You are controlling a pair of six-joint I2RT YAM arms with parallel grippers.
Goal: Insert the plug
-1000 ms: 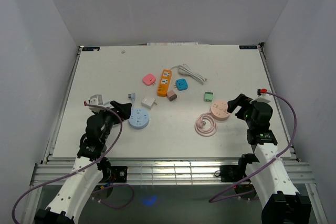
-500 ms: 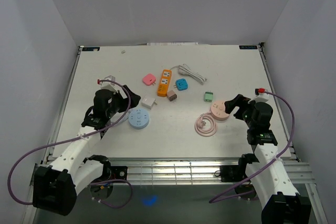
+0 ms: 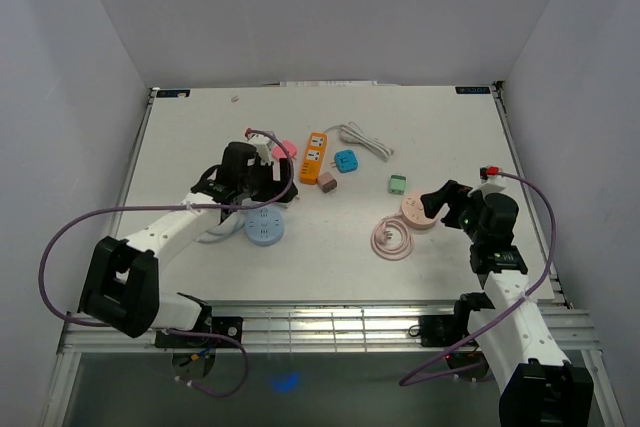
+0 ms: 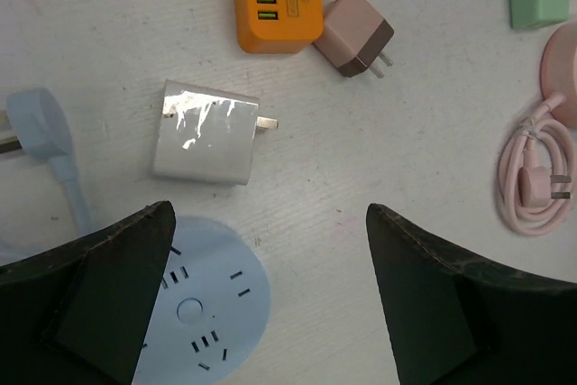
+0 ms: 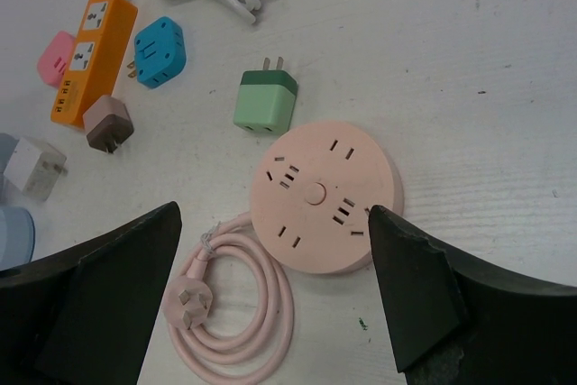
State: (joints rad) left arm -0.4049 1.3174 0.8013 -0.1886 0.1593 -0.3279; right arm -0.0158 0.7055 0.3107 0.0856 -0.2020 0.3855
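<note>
A white plug adapter [image 4: 206, 132] lies flat on the table, prongs pointing right, just beyond a round light-blue socket [image 4: 203, 304] [image 3: 265, 228]. My left gripper [image 4: 269, 223] [image 3: 258, 182] is open and empty, hovering above the table between them, its left finger over the blue socket's edge. A round pink socket [image 5: 323, 196] [image 3: 417, 211] with its coiled pink cord and plug [image 5: 236, 313] lies below my right gripper [image 5: 275, 214] [image 3: 440, 197], which is open and empty.
An orange power strip [image 3: 314, 156] with a white cable [image 3: 365, 139], a brown adapter [image 3: 327, 181], a blue adapter [image 3: 346, 161], a pink adapter [image 3: 284, 151] and a green adapter [image 3: 398, 183] lie mid-table. The light-blue socket's own plug [image 4: 32, 119] lies left of the white adapter.
My left arm has moved a little right over the table to above the white adapter and blue socket. The right arm has barely moved.
</note>
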